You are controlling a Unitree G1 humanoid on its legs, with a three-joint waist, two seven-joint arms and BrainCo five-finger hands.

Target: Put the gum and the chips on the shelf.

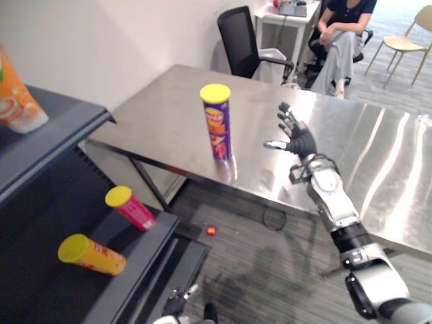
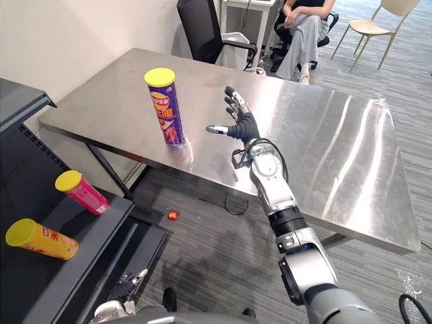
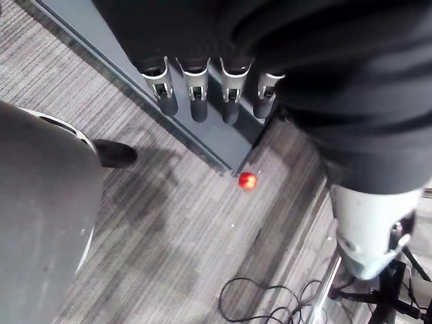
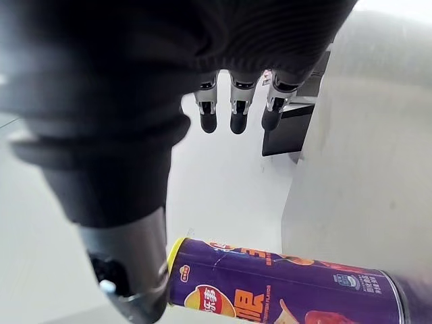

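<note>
A purple chips can with a yellow lid stands upright near the front edge of the steel table. My right hand hovers open to the right of the can, fingers spread and thumb pointing at it, a short gap between them. In the right wrist view the can shows past the straight fingers. My left hand hangs low by the foot of the dark shelf, with its fingers relaxed and empty.
A pink can and a yellow can stand on the lower shelf board. An orange pack stands on the upper board. A small red round thing lies on the floor. A black chair and a seated person are behind the table.
</note>
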